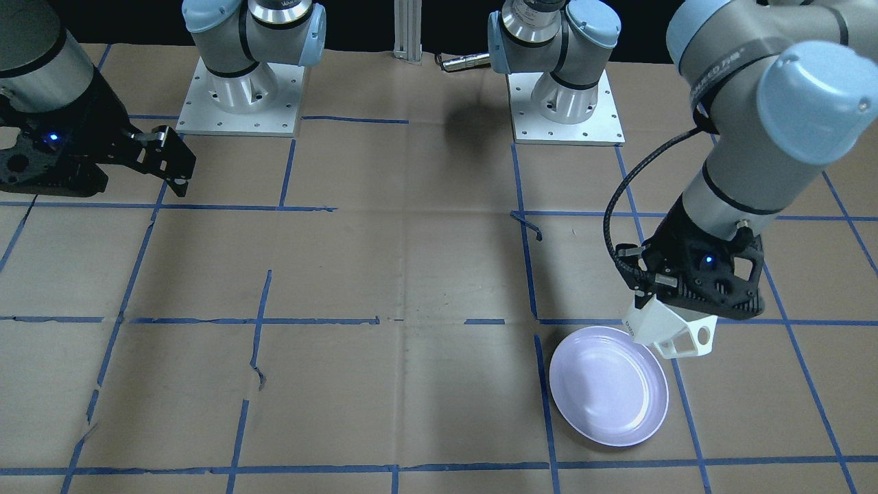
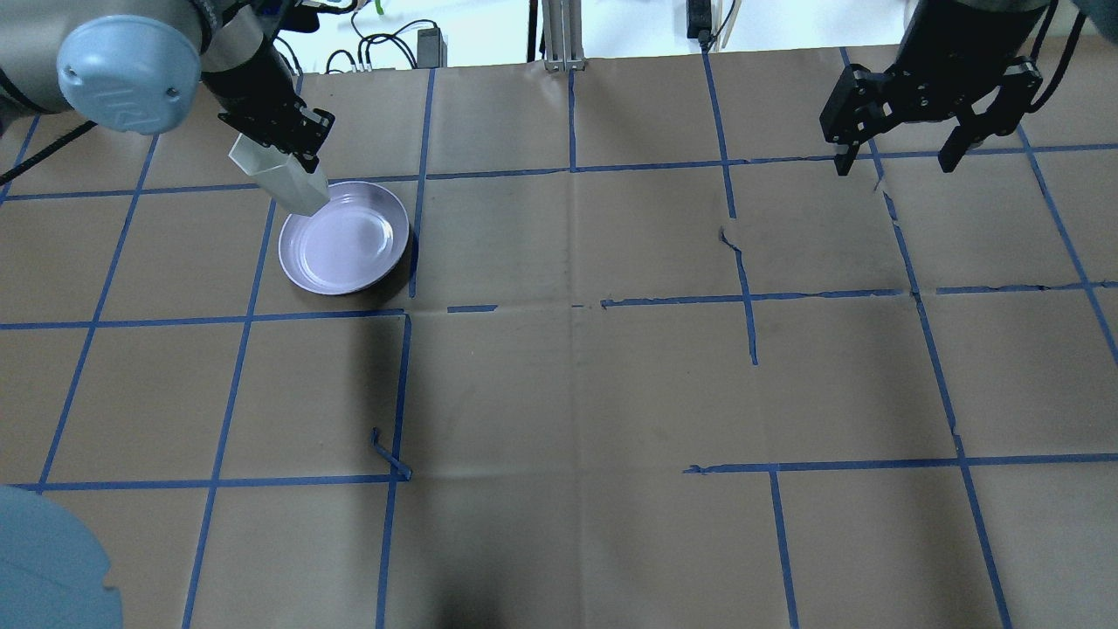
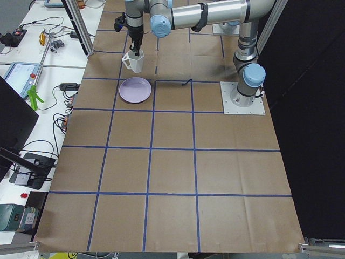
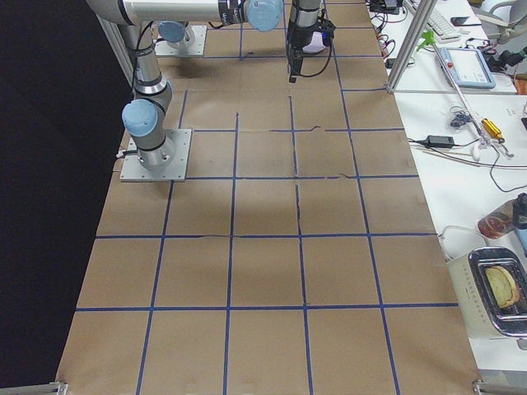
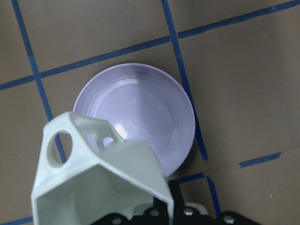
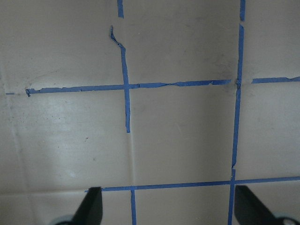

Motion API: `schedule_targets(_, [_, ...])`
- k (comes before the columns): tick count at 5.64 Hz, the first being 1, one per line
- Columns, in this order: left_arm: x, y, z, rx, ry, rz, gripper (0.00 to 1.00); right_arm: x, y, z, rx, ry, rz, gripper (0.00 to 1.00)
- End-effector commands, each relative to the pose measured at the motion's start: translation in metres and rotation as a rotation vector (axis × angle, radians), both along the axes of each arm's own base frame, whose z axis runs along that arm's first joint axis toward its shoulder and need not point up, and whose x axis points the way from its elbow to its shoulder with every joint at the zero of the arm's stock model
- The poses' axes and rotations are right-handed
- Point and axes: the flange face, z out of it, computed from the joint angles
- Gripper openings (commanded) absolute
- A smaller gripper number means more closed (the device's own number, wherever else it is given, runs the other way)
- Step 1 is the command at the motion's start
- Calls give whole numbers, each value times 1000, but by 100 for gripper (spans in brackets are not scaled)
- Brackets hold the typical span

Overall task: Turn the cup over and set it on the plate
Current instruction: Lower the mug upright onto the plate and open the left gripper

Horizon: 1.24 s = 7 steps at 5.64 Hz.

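Observation:
My left gripper [image 1: 653, 300] is shut on the white faceted cup [image 1: 669, 334] and holds it in the air, tilted, over the plate's rim on the robot's side. In the left wrist view the cup [image 5: 93, 180] shows its open mouth toward the camera, with the angular handle at the upper left. The pale lavender plate [image 1: 608, 387] lies flat and empty on the table; it also shows in the overhead view [image 2: 349, 245] and in the left wrist view [image 5: 150, 110]. My right gripper [image 2: 900, 162] is open and empty, high over the far right of the table.
Brown paper with a blue tape grid covers the table [image 2: 576, 384]. Two arm bases [image 1: 236, 103] [image 1: 566, 103] stand on metal plates at the robot's edge. A loose curl of tape [image 2: 389, 454] lies near the left middle. A bench with cables and tools runs along the table's far side.

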Motion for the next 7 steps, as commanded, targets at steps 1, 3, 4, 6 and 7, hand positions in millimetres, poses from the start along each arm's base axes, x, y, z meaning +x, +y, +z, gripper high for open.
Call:
schedule_targets(1, [3,-23,-77,-29,-5,-8,0,0,0,0,-1,0,0,100])
schedule_targets(3, [4,-34,-125,-1,-7,-6,0,0,0,0,0,0,0,100])
schedule_targets(4, [3,-34,-127,8,-6,-9,21,0,0,0,-1,0,0,100])
schedule_targets(6, [6,-27,-87,-5,-65,-6,99,0,0,0,-1,0,0,100])
schedule_targets(7, [5,-11,-51,12,-75,-8,99,-1,0,0,-1,0,-2,100])
